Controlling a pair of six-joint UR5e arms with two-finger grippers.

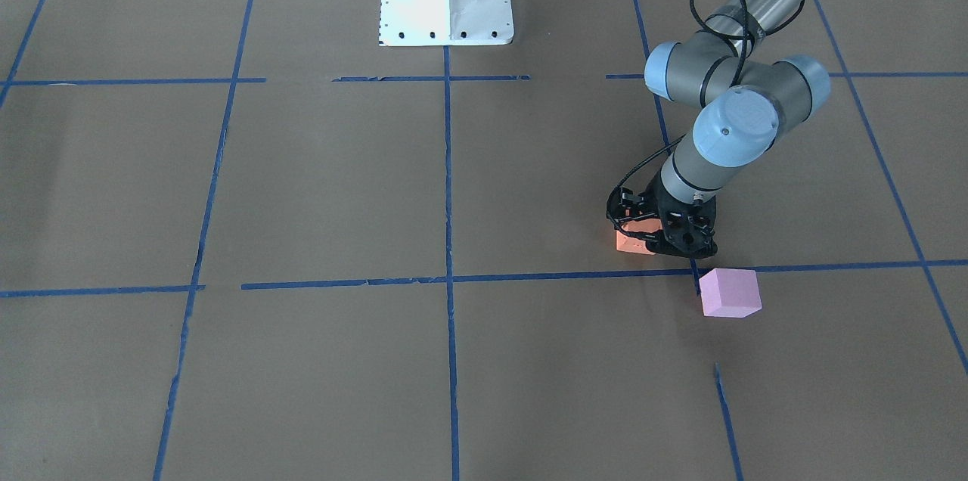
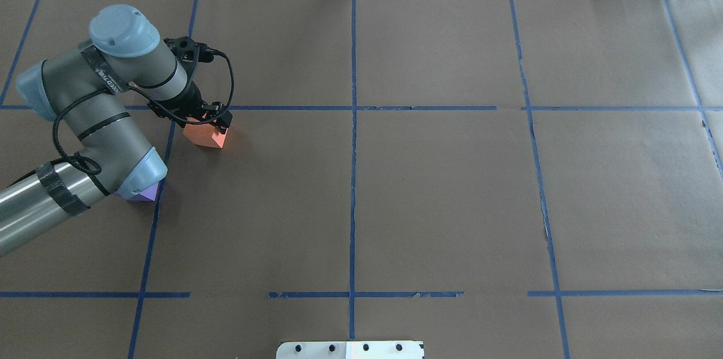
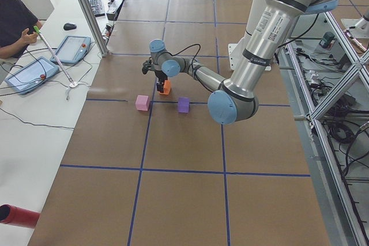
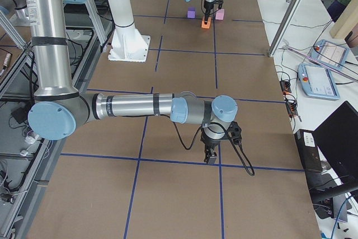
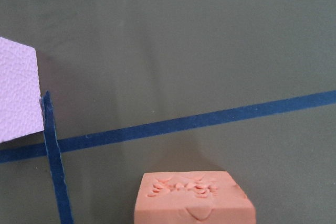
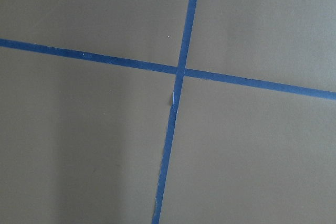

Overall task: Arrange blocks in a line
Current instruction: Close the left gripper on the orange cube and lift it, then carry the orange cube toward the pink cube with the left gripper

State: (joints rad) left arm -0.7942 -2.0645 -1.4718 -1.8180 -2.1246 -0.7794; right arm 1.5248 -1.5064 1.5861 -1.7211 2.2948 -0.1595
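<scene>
Left gripper [image 2: 208,124], open around the orange block [image 2: 203,136] at overhead mid-left, should next set it in line with pink block [image 1: 730,293] and purple block [image 2: 144,194].

Our left arm [image 2: 85,122] comes in low with the elbow bent. It folds at the wrist [image 2: 152,74] so that the left gripper [image 2: 212,121] points straight down onto the orange block [image 2: 200,136]. Its jaws stand on opposite sides of the block, still wide open. Our right arm [image 4: 134,106] is well apart from the block. The upper arm stands upright and the forearm stretches out nearly level. The right gripper [image 4: 211,158] hangs straight down from its wrist, and we cannot tell whether its jaws are parted or closed.
</scene>
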